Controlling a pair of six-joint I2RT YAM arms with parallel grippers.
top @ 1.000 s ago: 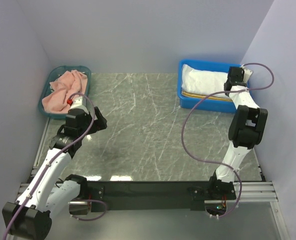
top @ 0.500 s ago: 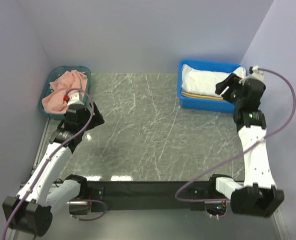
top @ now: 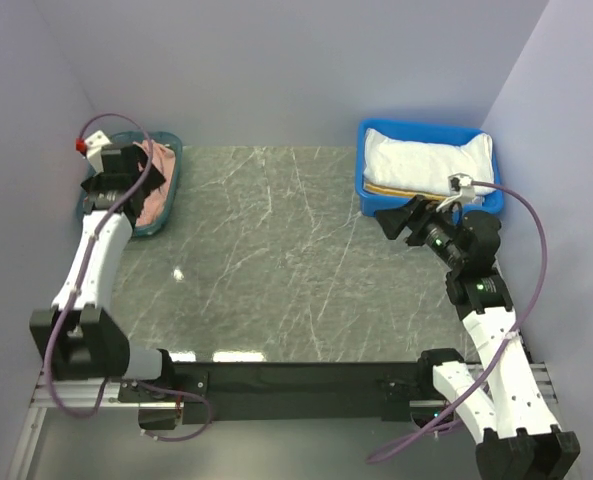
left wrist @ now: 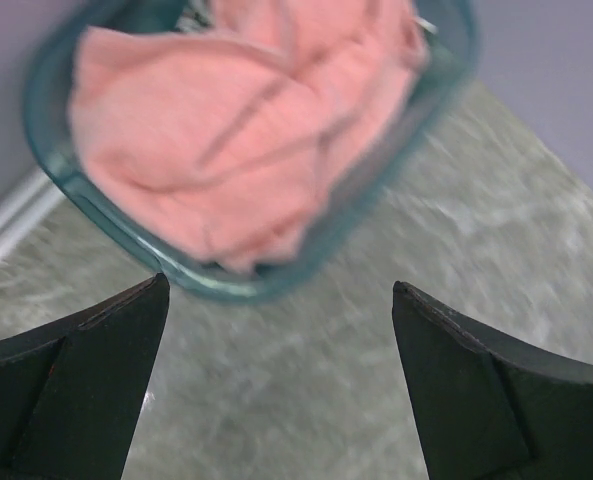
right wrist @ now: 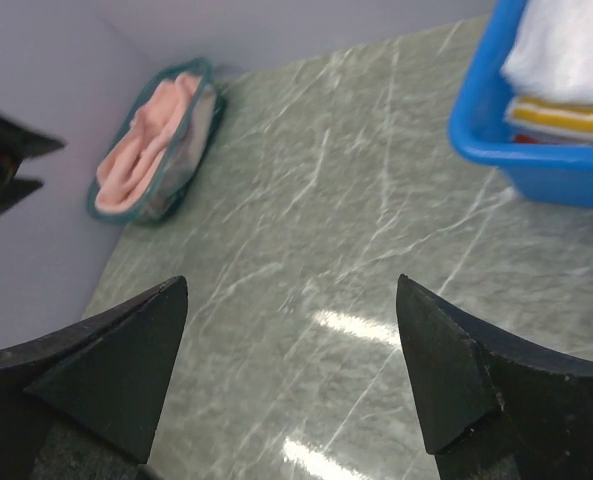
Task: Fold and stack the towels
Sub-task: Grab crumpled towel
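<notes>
A crumpled salmon pink towel [top: 155, 199] [left wrist: 246, 130] [right wrist: 148, 142] lies in a teal basket [top: 175, 170] [left wrist: 261, 287] at the back left. My left gripper [top: 126, 178] [left wrist: 279, 290] hovers over the basket's near rim, open and empty. A folded white towel [top: 426, 158] [right wrist: 566, 45] rests on a folded yellow-and-white striped towel [top: 406, 190] [right wrist: 566, 115] in the blue bin [top: 361, 195] [right wrist: 536, 165] at the back right. My right gripper [top: 396, 222] [right wrist: 291, 282] stands open and empty above the table, just in front of the bin's left corner.
The grey marble table [top: 276, 260] lies between basket and bin. Lilac walls close in the back and both sides. The left gripper's dark fingers [right wrist: 6, 155] show at the far left of the right wrist view.
The left arm swung from the table up over the teal basket. The right gripper pulled back out of the blue bin, opened, and now points across the table.
</notes>
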